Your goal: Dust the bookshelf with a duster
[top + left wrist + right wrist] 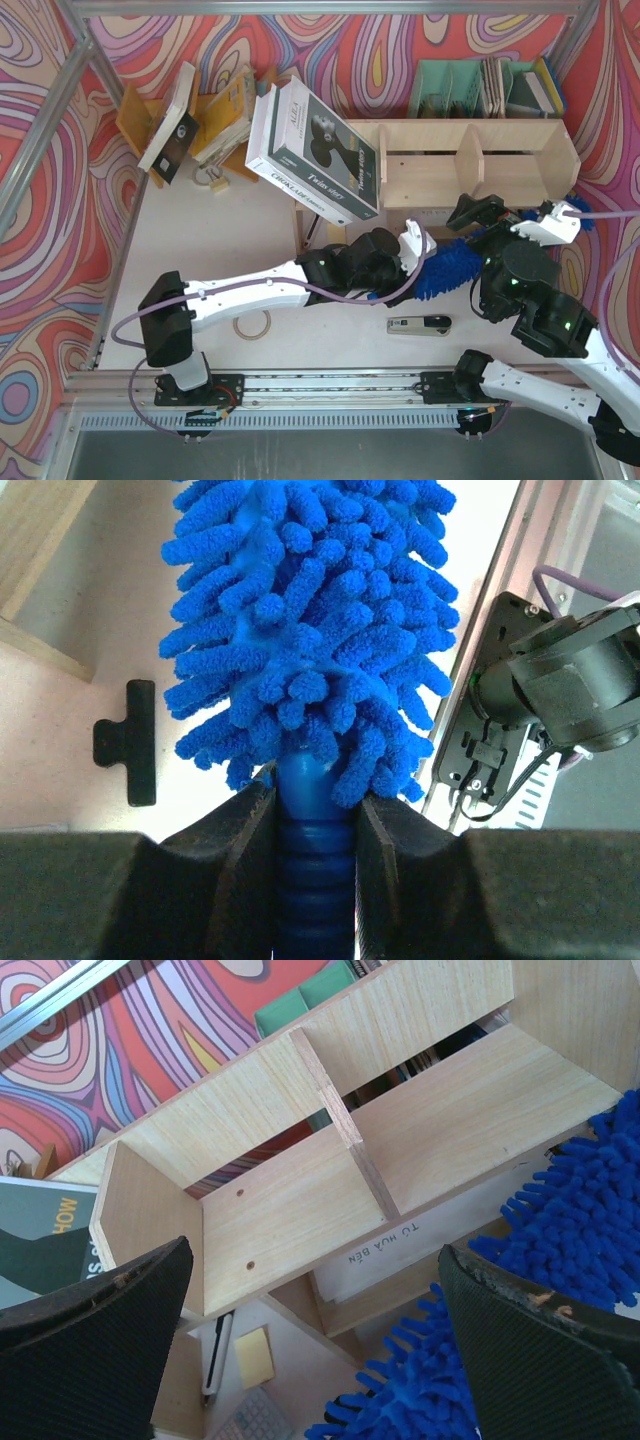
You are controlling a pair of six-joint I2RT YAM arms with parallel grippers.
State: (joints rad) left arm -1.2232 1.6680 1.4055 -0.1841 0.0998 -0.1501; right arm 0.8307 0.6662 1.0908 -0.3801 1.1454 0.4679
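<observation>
While the left gripper (315, 810) clamps the duster (310, 630) by its handle, the fluffy head sits at the foot of the bookshelf (470, 160), contact unclear; the right gripper (315, 1300) hangs wide open, empty. Dusting looks barely started, both levels remaining.

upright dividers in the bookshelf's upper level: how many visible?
1. A single upright divider stands about mid-span of the bookshelf upper level, splitting it into two bays. The lower level is largely hidden, partly by the duster, so more may sit there.
</observation>
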